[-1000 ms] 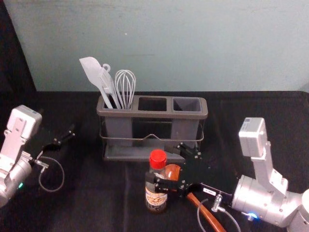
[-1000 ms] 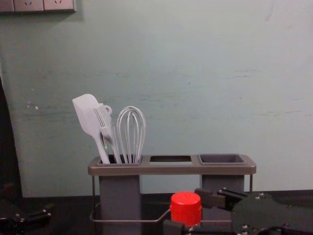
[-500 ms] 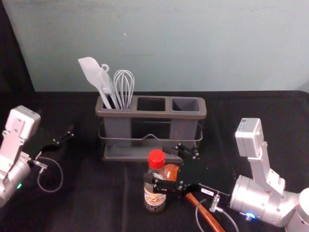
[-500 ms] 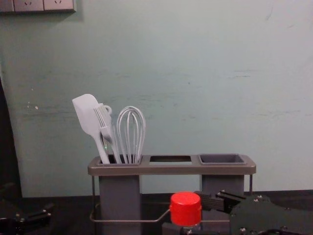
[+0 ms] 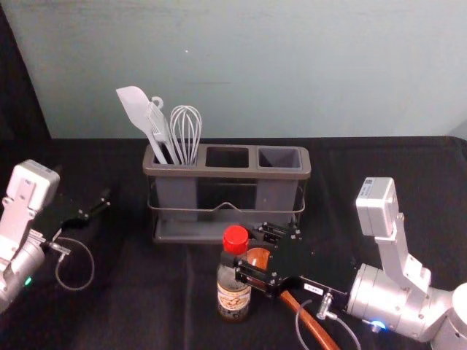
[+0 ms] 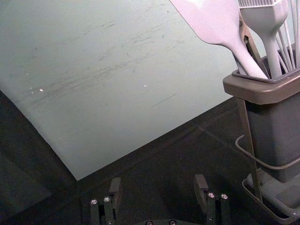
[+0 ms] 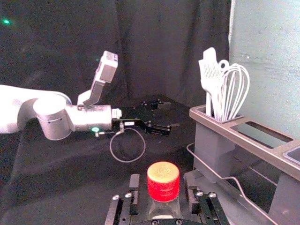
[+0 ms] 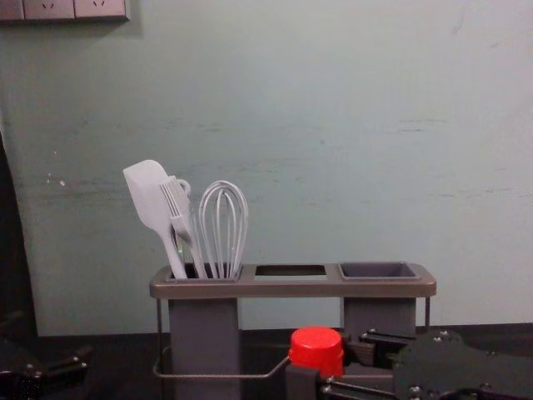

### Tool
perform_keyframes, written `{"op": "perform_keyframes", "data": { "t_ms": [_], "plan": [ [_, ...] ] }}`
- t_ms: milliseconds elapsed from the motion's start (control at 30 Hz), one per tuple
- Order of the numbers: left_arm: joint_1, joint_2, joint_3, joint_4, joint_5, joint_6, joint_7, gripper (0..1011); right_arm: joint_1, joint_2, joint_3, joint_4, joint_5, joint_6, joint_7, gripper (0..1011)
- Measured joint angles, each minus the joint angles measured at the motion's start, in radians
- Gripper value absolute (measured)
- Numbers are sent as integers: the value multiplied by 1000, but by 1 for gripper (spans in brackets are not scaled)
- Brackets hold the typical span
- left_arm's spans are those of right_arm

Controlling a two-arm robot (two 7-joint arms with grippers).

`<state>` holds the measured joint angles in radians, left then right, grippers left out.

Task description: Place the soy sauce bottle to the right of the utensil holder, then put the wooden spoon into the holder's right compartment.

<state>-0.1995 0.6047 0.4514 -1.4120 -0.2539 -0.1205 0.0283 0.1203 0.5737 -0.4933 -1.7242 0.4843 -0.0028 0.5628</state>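
A spatula (image 8: 148, 198) leans left beside a brush (image 8: 177, 210) and a whisk (image 8: 223, 229) (all three pale, heads up). Behind is a scuffed wall (image 8: 333, 150) with sockets (image 8: 50, 8); black cloth (image 5: 153, 292) lies below.

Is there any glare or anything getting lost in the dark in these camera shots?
Right wrist view: glare pales the top of the red cap, and the black left gripper half melts into the dark cloth; left wrist view: a bright patch near the top of the spatula; head view: soft highlights along the right arm.
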Motion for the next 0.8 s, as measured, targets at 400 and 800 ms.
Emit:
{"op": "perform_keyframes", "data": {
  "t_ms": [400, 800],
  "plan": [
    [0, 0, 0, 0, 0, 0, 0, 1011, -1, 1, 1, -1, 0, -1, 0, 380],
    [0, 0, 0, 0, 0, 0, 0, 1011, -8, 8, 10, -11, 20, -2, 12, 380]
  ]
}}
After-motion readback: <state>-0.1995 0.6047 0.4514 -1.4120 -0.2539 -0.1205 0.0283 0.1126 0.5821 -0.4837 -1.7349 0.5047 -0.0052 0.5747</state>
